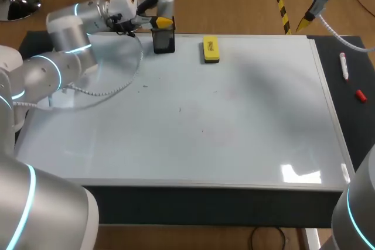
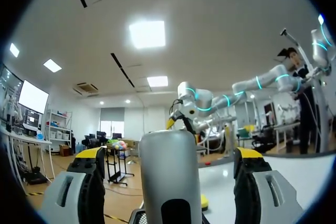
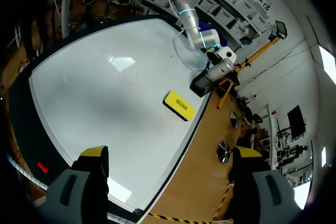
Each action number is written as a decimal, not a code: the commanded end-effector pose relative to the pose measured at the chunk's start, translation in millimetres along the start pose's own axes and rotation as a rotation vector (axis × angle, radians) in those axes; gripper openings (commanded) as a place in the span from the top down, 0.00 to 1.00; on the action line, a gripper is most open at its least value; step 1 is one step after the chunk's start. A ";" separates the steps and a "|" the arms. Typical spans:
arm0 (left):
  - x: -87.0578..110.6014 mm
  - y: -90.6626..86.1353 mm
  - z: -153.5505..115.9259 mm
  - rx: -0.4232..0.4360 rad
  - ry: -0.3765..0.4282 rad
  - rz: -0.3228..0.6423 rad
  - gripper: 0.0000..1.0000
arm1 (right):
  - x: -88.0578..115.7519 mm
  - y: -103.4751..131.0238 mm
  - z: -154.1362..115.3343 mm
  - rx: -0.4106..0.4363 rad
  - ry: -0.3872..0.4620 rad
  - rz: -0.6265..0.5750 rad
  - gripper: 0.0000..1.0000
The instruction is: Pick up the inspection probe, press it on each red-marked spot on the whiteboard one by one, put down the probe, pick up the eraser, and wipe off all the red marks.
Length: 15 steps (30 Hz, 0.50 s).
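The inspection probe (image 1: 166, 3), a grey cylinder, stands upright in a black holder (image 1: 163, 41) at the whiteboard's (image 1: 234, 139) far edge. My left gripper (image 1: 164, 9) is around the probe's top; in the left wrist view the probe (image 2: 169, 182) is between the fingers (image 2: 86, 182) with a gap on each side, so my left gripper (image 2: 169, 163) is open. The yellow eraser (image 1: 211, 49) (image 3: 179, 105) lies just right of the holder. My right gripper (image 1: 309, 19) (image 3: 170, 156) hangs open high over the far right corner. Only faint specks show on the board.
A red-capped marker (image 1: 344, 65) and a loose red cap (image 1: 360, 95) lie on the black table strip right of the board. A coiled white cable (image 1: 117, 89) droops from my left arm onto the board's left part.
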<state>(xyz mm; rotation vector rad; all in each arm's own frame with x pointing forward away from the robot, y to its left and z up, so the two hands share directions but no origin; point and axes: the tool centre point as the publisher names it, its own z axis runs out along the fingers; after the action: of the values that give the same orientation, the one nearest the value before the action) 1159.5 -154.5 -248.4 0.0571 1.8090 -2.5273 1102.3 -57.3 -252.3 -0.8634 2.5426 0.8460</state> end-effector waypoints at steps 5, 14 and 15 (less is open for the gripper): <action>-4.1 -21.5 -8.9 -0.083 0.014 0.034 0.00 | -0.6 -0.1 -0.3 0.003 0.005 -0.002 0.00; -6.2 -47.0 -30.7 -0.155 -0.021 0.088 0.00 | -0.6 -0.1 -0.3 0.003 0.005 -0.002 0.00; -5.8 -49.6 -33.4 -0.163 -0.029 0.093 0.00 | -0.6 -0.1 -0.3 0.003 0.005 -0.002 0.00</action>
<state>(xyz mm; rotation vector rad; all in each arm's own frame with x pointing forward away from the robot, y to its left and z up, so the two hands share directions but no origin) 1177.3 -114.0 -221.3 0.1337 1.8807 -2.3850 1102.2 -57.3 -252.4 -0.8633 2.5426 0.8459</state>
